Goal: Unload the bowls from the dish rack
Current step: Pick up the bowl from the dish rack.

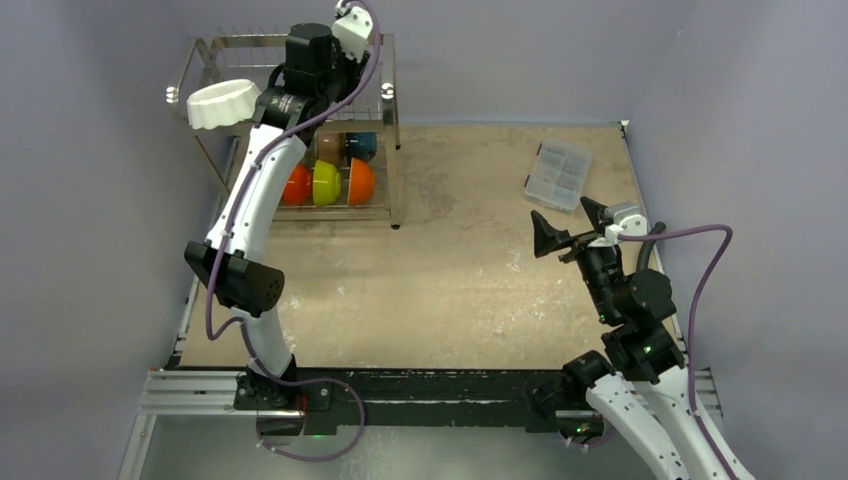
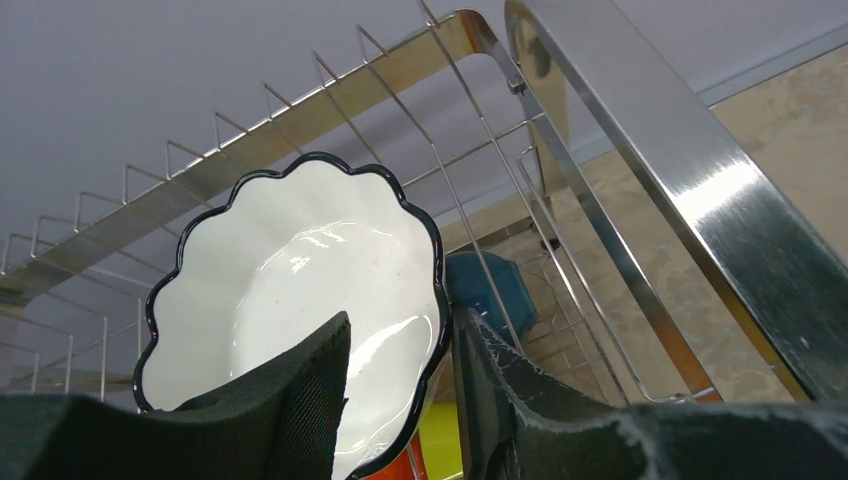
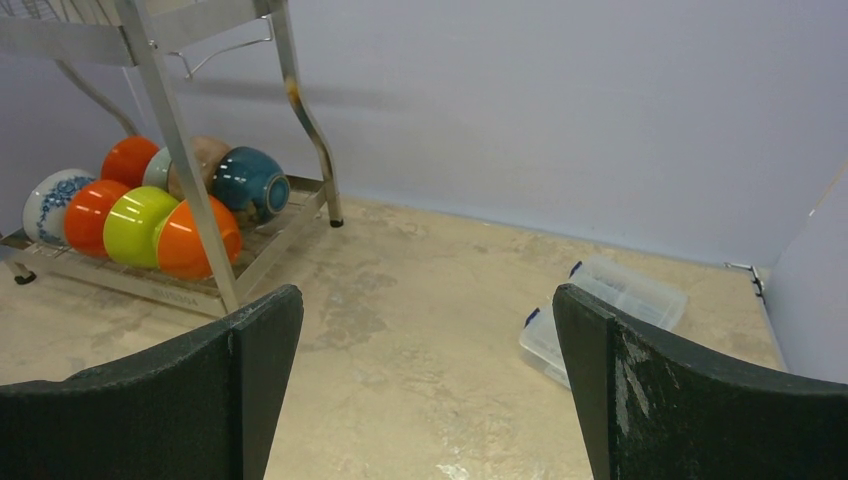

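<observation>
Our left gripper [image 2: 402, 335] sits parted astride the dark rim of a white scalloped bowl [image 2: 290, 270] at eleven o'clock; right gripper [image 3: 425, 295] gapes empty.

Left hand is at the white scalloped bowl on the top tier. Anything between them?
Nothing visible does. In the left wrist view the white scalloped bowl has its rim between the open fingers of the left hand; prongs of the dish rack stand behind it, the frame bar to its right.
</observation>
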Controlling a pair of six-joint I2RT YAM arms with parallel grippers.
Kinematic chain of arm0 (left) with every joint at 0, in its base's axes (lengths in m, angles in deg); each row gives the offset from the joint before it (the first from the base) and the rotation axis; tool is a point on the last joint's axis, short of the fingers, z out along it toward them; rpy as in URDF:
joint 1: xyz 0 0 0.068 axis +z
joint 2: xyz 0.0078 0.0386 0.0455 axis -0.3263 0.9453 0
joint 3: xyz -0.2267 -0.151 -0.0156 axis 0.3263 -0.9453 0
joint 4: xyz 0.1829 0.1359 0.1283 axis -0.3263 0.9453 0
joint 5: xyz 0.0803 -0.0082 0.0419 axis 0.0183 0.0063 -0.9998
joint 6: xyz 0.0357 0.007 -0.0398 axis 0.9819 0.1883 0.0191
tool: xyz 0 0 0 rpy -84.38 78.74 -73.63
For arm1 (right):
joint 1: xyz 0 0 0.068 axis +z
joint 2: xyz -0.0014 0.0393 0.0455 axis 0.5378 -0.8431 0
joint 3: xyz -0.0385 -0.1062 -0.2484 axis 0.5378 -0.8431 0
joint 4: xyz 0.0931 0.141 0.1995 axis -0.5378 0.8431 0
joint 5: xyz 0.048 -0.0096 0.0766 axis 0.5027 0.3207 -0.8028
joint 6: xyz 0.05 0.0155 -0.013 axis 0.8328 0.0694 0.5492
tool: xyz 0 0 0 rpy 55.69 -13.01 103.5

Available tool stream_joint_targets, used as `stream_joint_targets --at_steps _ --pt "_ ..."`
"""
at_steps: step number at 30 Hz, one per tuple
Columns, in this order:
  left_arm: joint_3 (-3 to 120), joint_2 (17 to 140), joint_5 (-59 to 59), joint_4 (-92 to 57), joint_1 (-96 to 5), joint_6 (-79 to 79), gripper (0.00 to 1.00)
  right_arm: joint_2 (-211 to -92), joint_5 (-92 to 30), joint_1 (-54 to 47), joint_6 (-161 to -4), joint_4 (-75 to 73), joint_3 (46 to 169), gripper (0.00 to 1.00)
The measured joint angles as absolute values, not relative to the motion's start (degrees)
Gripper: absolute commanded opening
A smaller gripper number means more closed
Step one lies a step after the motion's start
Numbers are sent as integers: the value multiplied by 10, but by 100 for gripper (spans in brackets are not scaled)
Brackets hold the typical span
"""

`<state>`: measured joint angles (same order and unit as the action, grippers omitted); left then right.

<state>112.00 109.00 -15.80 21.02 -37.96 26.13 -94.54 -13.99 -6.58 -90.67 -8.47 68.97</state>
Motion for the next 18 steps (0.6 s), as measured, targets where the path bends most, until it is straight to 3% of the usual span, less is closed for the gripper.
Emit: stream_joint_targets --at_steps 18 --pt "1183 1134 -169 252 -381 280 41 -945 -135 -66 -907 -87 689 99"
